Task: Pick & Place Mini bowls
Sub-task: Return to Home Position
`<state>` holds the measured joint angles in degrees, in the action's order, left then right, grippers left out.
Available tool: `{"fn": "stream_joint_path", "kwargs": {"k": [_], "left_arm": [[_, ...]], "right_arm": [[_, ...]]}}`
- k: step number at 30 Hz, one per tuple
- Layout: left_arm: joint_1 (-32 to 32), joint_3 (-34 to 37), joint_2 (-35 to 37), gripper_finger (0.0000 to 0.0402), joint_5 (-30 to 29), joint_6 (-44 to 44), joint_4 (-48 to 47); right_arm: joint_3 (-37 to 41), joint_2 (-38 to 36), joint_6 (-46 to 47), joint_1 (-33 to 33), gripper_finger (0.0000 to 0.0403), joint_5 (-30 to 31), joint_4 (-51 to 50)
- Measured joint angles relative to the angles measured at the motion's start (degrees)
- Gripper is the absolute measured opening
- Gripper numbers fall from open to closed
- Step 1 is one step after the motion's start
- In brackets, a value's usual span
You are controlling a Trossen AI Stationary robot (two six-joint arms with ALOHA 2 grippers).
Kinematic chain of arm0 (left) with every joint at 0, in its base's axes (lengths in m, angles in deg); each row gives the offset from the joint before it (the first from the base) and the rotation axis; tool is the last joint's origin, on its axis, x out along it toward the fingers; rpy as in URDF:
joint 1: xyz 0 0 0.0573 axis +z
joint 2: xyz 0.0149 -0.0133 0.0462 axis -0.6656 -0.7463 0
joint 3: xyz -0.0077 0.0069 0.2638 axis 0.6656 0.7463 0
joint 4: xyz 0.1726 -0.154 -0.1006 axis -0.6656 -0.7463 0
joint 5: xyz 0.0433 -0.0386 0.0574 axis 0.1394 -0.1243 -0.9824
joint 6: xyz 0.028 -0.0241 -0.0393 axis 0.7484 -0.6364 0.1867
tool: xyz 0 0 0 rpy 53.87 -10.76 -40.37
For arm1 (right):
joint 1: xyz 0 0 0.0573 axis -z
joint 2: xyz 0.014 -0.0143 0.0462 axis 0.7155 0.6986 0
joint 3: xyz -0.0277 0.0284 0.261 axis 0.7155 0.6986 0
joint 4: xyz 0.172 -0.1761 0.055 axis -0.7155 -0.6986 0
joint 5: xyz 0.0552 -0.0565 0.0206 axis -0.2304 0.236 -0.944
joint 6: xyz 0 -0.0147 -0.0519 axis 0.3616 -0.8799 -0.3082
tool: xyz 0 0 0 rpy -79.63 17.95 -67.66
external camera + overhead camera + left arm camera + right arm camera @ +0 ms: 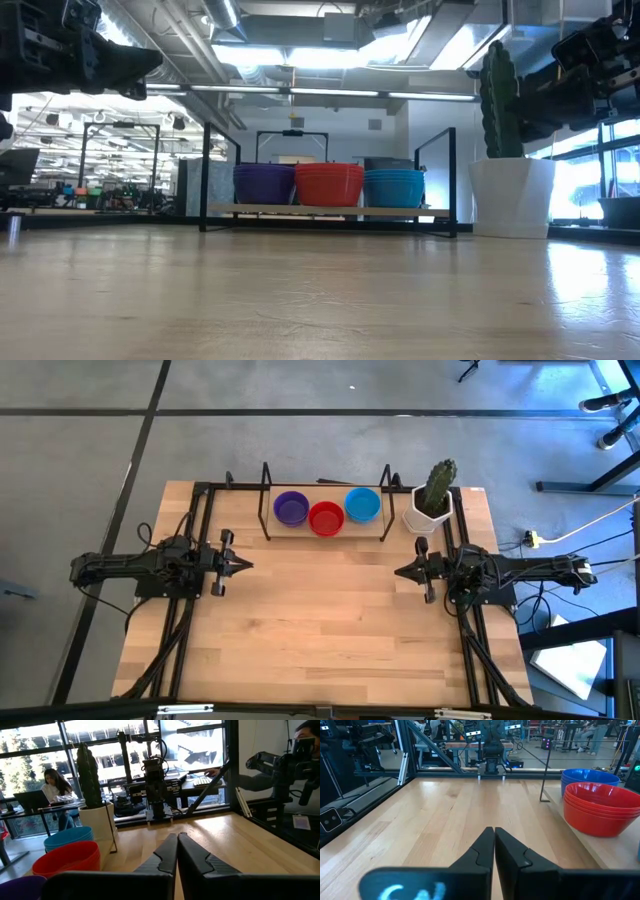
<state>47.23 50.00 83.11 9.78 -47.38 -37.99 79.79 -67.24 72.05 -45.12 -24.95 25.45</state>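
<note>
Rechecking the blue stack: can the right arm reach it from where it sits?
Probably yes. The right gripper is shut and empty, with bare table between it and the blue stack; only the cactus pot stands close on that side.

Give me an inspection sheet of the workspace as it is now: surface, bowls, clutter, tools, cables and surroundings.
Surface: wooden table, nothing seen loose in front of the shelf.
Job's things: purple bowls, red bowls and blue bowls, three stacks side by side on the shelf at the far edge.
Clutter: cactus pot right of the shelf.
Grippers: left tool and right tool both shut, empty, facing each other above the table.
Cables: dark bundles along the arm frames; light cable on the floor, right.
Surroundings: person seated at a laptop beyond the table.
</note>
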Motion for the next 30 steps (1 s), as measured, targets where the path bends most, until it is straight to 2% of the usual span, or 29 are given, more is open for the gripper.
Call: {"fn": "stream_joint_path", "kwargs": {"k": [30], "left_arm": [[0.0, 0.0, 0.0, 0.0006, 0.0, 0.0, 0.0]], "right_arm": [[0.0, 0.0, 0.0, 0.0, 0.0016, 0.0, 0.0]]}}
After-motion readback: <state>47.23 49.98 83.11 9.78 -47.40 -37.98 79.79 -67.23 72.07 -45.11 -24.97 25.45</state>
